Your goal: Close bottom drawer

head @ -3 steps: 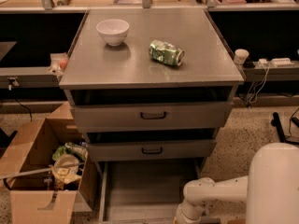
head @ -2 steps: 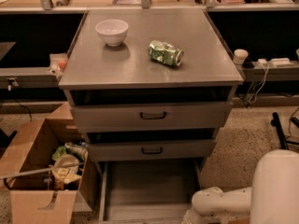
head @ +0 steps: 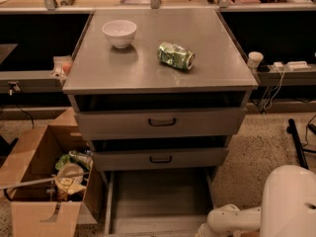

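The bottom drawer point(head: 158, 197) is pulled out far toward me, and its flat grey tray shows below the middle drawer point(head: 160, 158). Its front panel and handle are cut off by the bottom edge of the view. My white arm point(head: 232, 220) reaches in from the lower right, beside the drawer's front right corner. My gripper is out of view below the bottom edge, past the end of the arm.
The top drawer point(head: 162, 122) stands slightly ajar. A white bowl point(head: 119, 32) and a crushed green can point(head: 176, 55) lie on the cabinet top point(head: 148, 73). An open cardboard box point(head: 34, 181) of trash stands at the left. Cables and a black bar point(head: 296, 142) lie at the right.
My arm has dropped lower and to the right, so less of it shows. The drawers have not moved.
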{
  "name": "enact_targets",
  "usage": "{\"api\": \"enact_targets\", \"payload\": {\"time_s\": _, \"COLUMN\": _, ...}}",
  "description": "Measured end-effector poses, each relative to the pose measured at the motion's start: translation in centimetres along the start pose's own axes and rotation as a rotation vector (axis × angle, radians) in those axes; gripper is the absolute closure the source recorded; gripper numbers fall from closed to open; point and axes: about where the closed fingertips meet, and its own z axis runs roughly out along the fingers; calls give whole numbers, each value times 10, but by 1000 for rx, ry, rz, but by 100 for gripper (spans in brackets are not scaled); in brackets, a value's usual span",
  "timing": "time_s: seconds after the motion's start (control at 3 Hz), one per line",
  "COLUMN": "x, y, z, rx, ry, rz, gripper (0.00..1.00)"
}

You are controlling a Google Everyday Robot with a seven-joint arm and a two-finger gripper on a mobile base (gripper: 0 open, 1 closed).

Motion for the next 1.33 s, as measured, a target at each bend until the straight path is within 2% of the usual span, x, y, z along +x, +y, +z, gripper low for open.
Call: {"api": "enact_targets", "payload": {"time_s": 1.33, "x": -11, "y": -30, "z": 7, "rx": 89, "ry": -5, "rz": -19, "gripper": 100}}
